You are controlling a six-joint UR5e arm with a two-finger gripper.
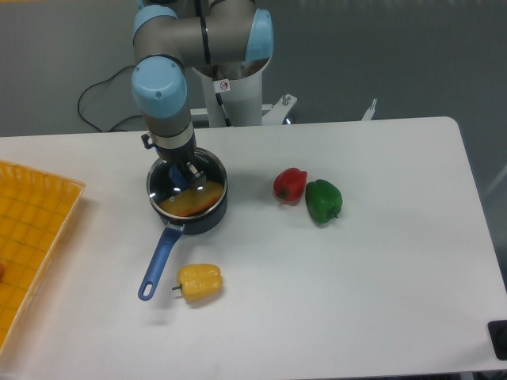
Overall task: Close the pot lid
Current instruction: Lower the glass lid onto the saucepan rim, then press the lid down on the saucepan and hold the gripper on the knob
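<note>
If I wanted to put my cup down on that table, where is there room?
Bare table lies right of the green pepper and in front of the yellow pepper. It is crowded around the pot, under the tool, and by the yellow tray.

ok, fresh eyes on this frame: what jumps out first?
The arm reaching down with its gripper right at the lid on the pot, left of centre on the white table, with something orange showing through the glass. Next come the red pepper and green pepper touching mid-table, a yellow pepper by the handle's end, and an orange-yellow tray at the left edge.
</note>
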